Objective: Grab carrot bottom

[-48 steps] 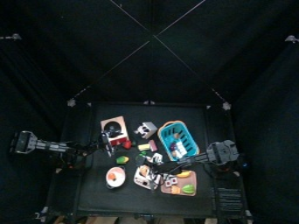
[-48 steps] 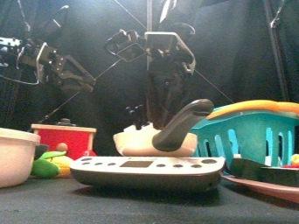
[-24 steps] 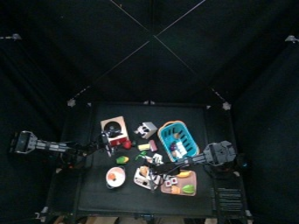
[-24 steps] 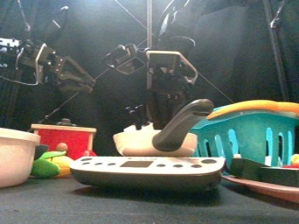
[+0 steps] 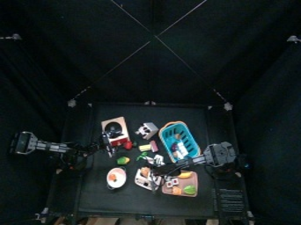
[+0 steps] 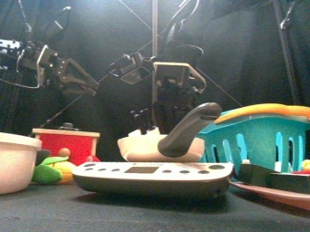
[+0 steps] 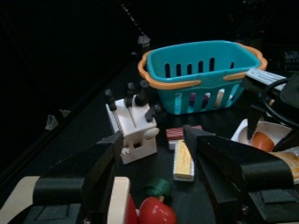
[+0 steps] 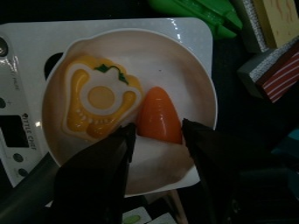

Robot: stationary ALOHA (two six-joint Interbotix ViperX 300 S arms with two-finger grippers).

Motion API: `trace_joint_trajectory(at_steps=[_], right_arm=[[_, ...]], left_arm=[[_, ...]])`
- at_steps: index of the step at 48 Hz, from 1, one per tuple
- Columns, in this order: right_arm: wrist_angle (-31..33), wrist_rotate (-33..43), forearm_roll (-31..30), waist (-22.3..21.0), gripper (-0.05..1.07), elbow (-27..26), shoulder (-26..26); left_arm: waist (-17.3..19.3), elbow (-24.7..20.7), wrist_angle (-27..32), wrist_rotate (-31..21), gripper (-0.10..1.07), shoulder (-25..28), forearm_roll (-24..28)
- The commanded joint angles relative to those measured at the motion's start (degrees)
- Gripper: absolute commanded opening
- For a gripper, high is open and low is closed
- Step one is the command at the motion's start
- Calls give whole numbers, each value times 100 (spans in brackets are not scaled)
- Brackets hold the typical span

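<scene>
The carrot bottom [image 8: 160,115], a short tapered orange piece, lies in a white bowl [image 8: 201,80] beside a yellow pepper slice [image 8: 98,92]. The bowl stands on a white scale [image 8: 21,105]. My right gripper [image 8: 162,150] hangs open just above the bowl, one jaw on each side of the carrot's end, touching nothing. In the front view the right gripper [image 6: 177,98] hovers over the bowl [image 6: 143,147], whose wall hides the carrot. My left gripper [image 7: 158,171] rests open and empty at the table's left side [image 5: 80,159].
A blue basket [image 7: 198,72] with an orange rim stands to the right of the bowl [image 6: 260,136]. A dark curved handle [image 6: 188,127] rises by the bowl. A red toy stove [image 6: 67,143] and another white bowl [image 6: 14,161] sit at the left. A striped block [image 8: 281,70] lies beside the scale.
My right gripper has come down lower over the bowl. The left arm has not moved.
</scene>
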Motion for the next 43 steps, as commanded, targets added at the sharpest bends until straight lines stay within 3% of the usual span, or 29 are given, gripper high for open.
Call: trace_joint_trajectory(at_steps=[1,10,43], right_arm=[[-18,0,-18,-26,79,-53,-149],[-18,-9,-9,-35,72,-114,-176],[343,44,-211,-9,71,-431,-589]], left_arm=[[-9,-70,-26,9,92,0,18],[0,-79,-26,35,92,0,18],[18,-123,-26,35,92,0,26]])
